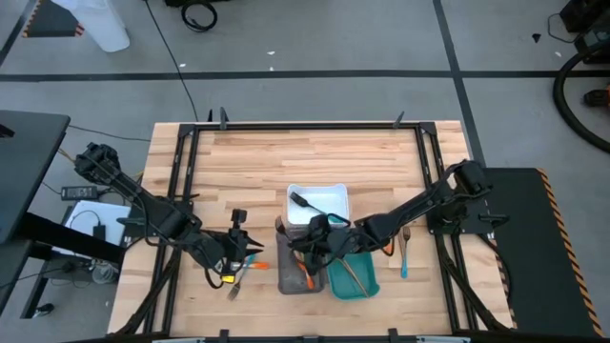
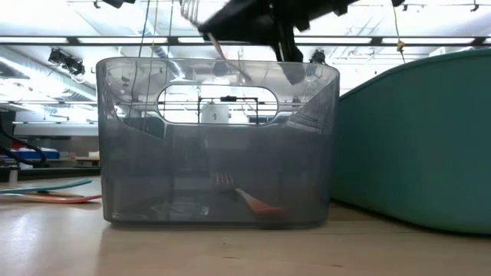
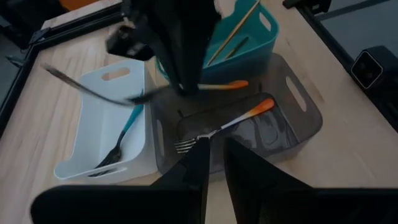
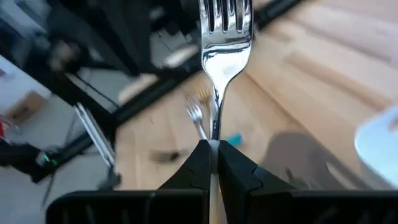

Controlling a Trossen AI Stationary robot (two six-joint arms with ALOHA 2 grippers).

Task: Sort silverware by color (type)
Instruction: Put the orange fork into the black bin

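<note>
A shiny silver metal fork (image 4: 221, 50) stands tines-up straight out of the right gripper (image 4: 213, 152), whose jaws are pinched tight on its neck. The handle shows past the jaws, white with an orange end. Seen from above, this gripper (image 1: 310, 243) hangs over the translucent grey plastic tray (image 1: 294, 278). An orange-handled fork (image 3: 224, 127) already lies directly below the jaws. Since the held handle is orange, the release should probably come low and centred between the walls. The white rectangular tray (image 3: 102, 134) holds a teal-handled fork (image 3: 121, 140) just beyond the jaws, with the teal plastic tray (image 3: 249, 37) beside them. The left gripper (image 1: 232, 265), jaws slightly apart and apparently empty, waits over loose cutlery (image 1: 240, 276) on the wooden table (image 1: 305, 152).
</note>
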